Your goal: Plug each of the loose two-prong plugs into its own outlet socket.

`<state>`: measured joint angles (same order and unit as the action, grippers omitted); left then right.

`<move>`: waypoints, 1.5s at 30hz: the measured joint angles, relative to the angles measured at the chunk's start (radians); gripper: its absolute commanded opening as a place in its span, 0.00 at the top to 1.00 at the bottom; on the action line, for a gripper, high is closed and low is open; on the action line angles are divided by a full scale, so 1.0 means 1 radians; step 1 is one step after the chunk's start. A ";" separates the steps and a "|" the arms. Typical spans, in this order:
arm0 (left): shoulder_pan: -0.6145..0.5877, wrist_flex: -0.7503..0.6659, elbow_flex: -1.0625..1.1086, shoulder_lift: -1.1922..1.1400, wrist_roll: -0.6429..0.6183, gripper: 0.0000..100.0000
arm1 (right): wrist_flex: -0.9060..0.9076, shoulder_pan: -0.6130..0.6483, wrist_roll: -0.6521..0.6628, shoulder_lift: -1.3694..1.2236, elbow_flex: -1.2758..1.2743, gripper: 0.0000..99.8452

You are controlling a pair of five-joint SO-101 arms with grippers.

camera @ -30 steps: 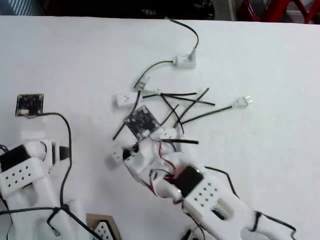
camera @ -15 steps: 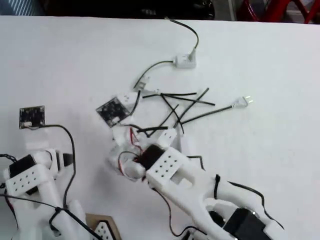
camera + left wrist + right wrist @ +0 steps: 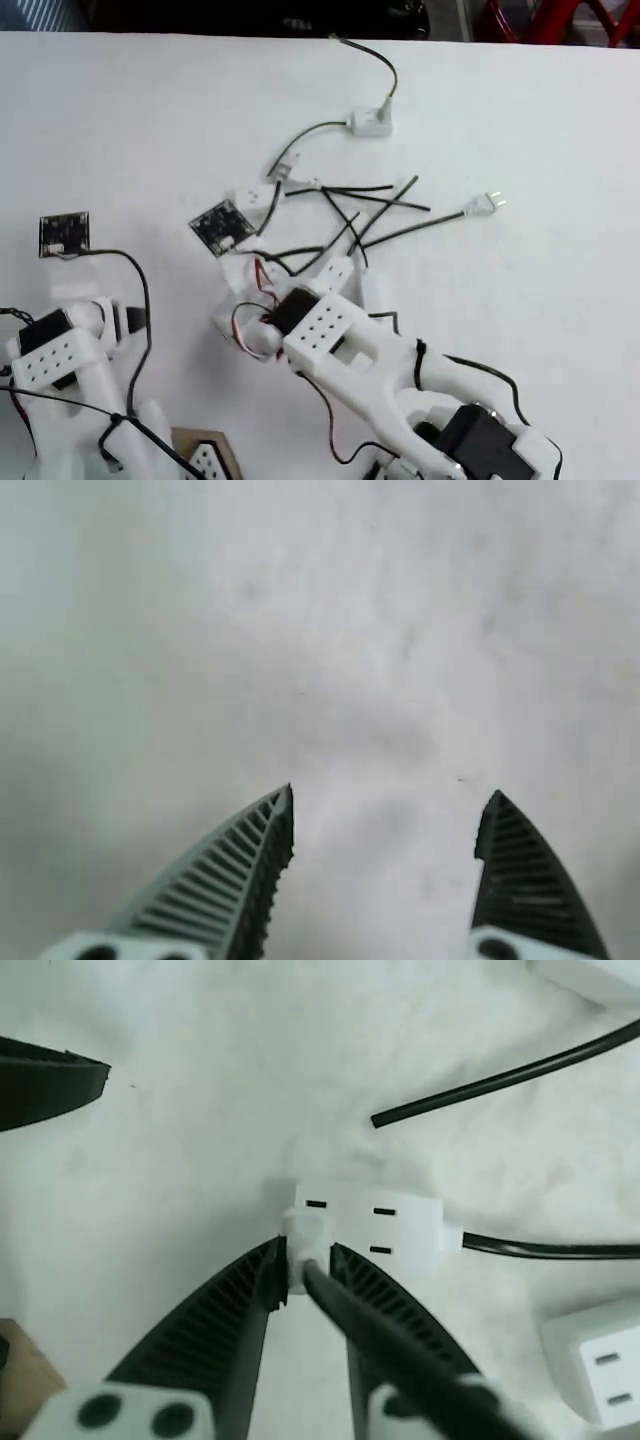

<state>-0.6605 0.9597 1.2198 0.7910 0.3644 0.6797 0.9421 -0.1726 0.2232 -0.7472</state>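
Ribbed right gripper point(image 3: 306, 1252) clenched on rounded white plug point(image 3: 303, 1228) at boxy socket point(image 3: 385, 1225); left gripper point(image 3: 388, 808) released over matte white surface point(image 3: 350, 630).

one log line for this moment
right hand: shut on white plug at outlet block edge | left hand: open above table | two-prong plug: loose

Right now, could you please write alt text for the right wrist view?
The right end effector grips a white plug at the edge of a white outlet socket on the table. A second socket and a black cable lie nearby.
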 measured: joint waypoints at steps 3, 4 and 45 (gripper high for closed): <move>0.000 0.000 0.000 0.000 0.000 0.71 | -0.015 -0.005 -0.002 -0.021 0.017 0.98; 0.000 0.000 0.000 0.000 0.000 0.71 | -0.017 -0.005 -0.002 -0.021 0.018 0.98; 0.000 0.000 0.000 0.000 0.000 0.71 | 0.051 -0.035 0.189 -0.219 0.080 0.98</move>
<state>-0.6605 0.9597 1.2198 0.7910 0.3644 0.7304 0.9068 0.0161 0.0038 -0.6674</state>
